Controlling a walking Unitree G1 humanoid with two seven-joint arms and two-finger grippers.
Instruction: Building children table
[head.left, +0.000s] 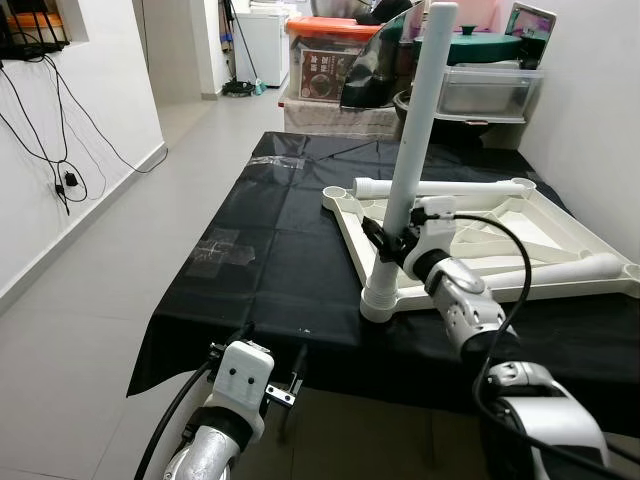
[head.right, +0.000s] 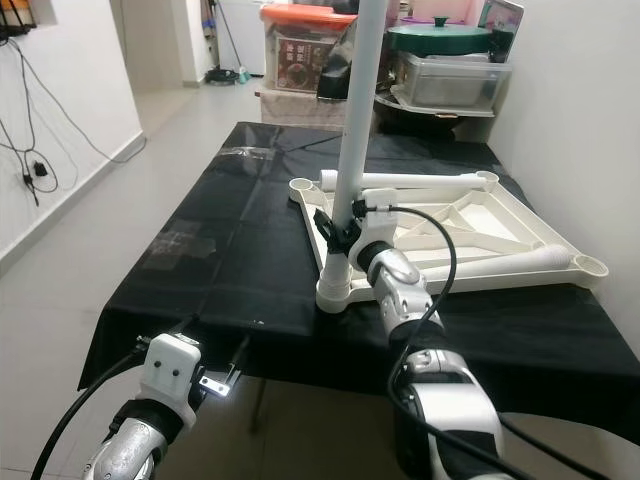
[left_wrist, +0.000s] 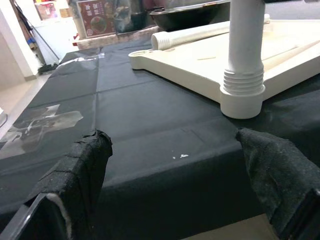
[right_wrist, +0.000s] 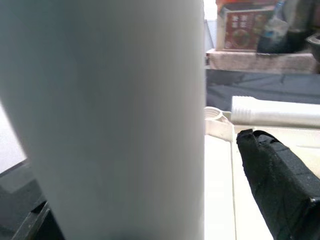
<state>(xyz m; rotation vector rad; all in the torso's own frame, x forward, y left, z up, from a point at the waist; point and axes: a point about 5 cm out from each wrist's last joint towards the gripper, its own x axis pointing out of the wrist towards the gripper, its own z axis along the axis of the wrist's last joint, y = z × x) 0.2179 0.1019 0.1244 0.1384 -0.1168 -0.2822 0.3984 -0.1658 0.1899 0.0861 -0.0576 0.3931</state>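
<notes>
While upright in its socket, table leg (head.left: 415, 130), right tool (head.left: 388, 240) clamped around it

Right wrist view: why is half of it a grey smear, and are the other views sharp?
Right wrist view: the upright leg sits right at the lens, blurred; one finger beside it. Left wrist view: sharp, the cloth shows glare. Eye views: clear, right gripper on the leg.

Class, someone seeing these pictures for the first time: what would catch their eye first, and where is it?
A tall white table leg stands upright in the near corner socket of an upturned white tabletop on a black cloth. The right gripper clasps that leg low down. The left gripper hangs open at the cloth's near edge.
</notes>
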